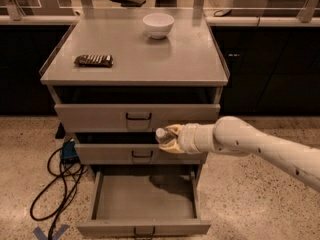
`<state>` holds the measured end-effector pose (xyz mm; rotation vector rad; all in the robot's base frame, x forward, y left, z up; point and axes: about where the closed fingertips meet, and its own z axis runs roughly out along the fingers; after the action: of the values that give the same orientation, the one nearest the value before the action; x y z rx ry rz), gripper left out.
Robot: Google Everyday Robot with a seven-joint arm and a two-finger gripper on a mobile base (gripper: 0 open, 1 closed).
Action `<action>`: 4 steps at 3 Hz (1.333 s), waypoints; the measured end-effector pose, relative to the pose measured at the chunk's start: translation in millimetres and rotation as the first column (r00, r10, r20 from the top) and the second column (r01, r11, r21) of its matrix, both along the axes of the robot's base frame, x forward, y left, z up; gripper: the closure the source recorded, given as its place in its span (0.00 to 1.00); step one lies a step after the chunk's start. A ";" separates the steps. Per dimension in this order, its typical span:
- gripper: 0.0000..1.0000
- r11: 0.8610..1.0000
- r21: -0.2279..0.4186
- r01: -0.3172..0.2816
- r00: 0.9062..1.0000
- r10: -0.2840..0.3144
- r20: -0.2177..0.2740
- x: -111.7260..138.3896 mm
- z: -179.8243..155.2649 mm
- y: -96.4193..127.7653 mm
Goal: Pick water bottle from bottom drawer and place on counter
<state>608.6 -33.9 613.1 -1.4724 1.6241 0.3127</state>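
The bottom drawer (145, 198) is pulled open and its grey tray holds nothing. My gripper (169, 138) is shut on the water bottle (162, 136), a small clear bottle whose white cap points left. I hold it in front of the middle drawer, well above the bottom drawer's tray and below the counter (135, 49). My white arm comes in from the right.
A white bowl (158, 24) stands at the back of the counter. A dark snack bar (93, 60) lies on its left side. Black cables and a blue plug (67, 151) lie on the floor left of the drawers. A pale ledge with glass panes runs behind.
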 end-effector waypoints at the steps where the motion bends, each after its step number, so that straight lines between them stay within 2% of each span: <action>1: 1.00 0.999 -0.037 0.031 0.998 -0.029 0.057 4.7 54.2 -1.3; 2: 1.00 0.994 -0.080 0.076 0.993 -0.068 0.098 16.2 111.5 0.3; 3: 1.00 0.985 -0.117 0.130 0.988 -0.119 0.102 34.3 159.3 20.8; 4: 1.00 0.984 -0.117 0.131 0.988 -0.119 0.102 34.1 159.4 20.1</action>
<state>642.7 -13.9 772.5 -1.4467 1.6750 0.0710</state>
